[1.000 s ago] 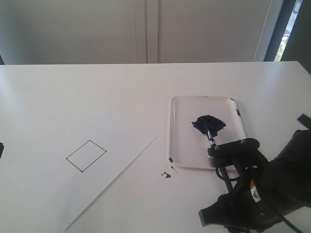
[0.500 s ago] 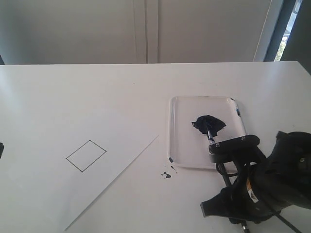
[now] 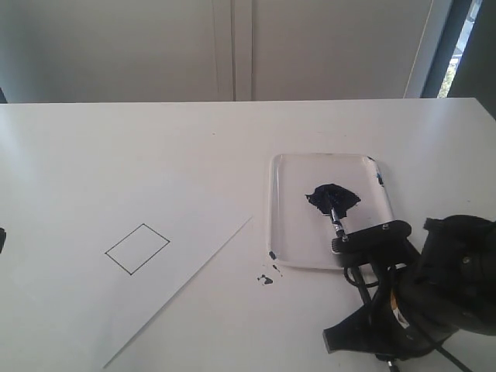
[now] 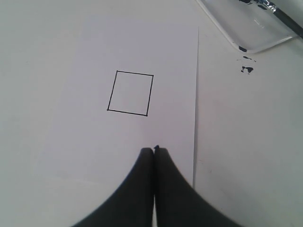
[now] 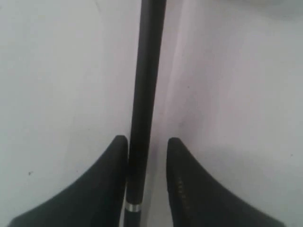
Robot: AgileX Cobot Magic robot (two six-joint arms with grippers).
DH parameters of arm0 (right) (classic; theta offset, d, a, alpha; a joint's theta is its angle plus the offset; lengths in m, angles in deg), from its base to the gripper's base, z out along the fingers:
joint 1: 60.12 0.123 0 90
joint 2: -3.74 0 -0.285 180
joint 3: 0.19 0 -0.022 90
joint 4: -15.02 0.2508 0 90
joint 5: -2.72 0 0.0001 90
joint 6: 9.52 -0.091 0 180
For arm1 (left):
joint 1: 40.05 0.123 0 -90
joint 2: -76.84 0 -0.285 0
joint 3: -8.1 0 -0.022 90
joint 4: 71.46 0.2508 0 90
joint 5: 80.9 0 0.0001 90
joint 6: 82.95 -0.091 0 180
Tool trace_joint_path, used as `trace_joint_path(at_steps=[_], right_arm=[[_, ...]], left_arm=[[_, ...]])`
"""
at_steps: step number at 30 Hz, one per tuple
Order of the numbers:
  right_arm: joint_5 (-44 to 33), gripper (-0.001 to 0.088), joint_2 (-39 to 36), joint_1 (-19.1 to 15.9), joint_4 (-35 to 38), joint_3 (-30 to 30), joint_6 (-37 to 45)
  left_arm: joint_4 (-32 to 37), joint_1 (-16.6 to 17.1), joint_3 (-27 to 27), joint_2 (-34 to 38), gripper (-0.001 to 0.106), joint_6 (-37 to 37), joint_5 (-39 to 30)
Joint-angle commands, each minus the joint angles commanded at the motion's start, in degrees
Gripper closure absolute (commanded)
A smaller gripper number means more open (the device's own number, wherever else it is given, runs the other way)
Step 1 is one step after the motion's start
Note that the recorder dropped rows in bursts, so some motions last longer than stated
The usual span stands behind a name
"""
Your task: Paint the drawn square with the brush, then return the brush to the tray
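Observation:
The drawn square (image 3: 137, 248) is a thin black outline, unpainted, on white paper (image 3: 194, 232). The brush (image 3: 338, 219) rests with its bristles in the blue-black blob on the tray (image 3: 288, 232). Its black handle (image 5: 147, 85) runs off the tray's near edge, under the right arm (image 3: 434, 294). My right gripper (image 5: 147, 140) is open astride the handle. One finger touches it and a gap shows on the other side. My left gripper (image 4: 154, 150) is shut and empty, held high off to the left, away from the drawn square (image 4: 130, 92).
Dark paint spatters (image 3: 266, 277) lie on the white table between the paper's edge and the tray's near corner. The left wrist view also shows the tray's corner (image 4: 251, 35) and the spatters (image 4: 246, 69). A grey wall runs along the table's far edge.
The right arm has shifted slightly over the brush handle, its body drawing in toward the tray. Brush, tray and paper have not moved.

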Motion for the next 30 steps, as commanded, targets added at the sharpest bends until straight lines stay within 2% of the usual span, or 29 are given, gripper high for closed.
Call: trace_joint_path(at_steps=[6, 9, 12, 30], right_arm=[[2.1, 0.0615, -2.0, 0.0, 0.3, 0.0, 0.0], [2.2, 0.0713, -2.1, 0.0, 0.4, 0.0, 0.0], [2.3, 0.0868, -2.1, 0.0, 0.4, 0.0, 0.0], [0.6, 0.0868, 0.1, 0.0, 0.5, 0.0, 0.1]], left_arm=[[0.0, 0.0, 0.0, 0.0, 0.105, 0.0, 0.0], [0.0, 0.0, 0.0, 0.0, 0.105, 0.0, 0.0], [0.0, 0.0, 0.0, 0.0, 0.105, 0.0, 0.0], [0.0, 0.0, 0.0, 0.0, 0.105, 0.0, -0.1]])
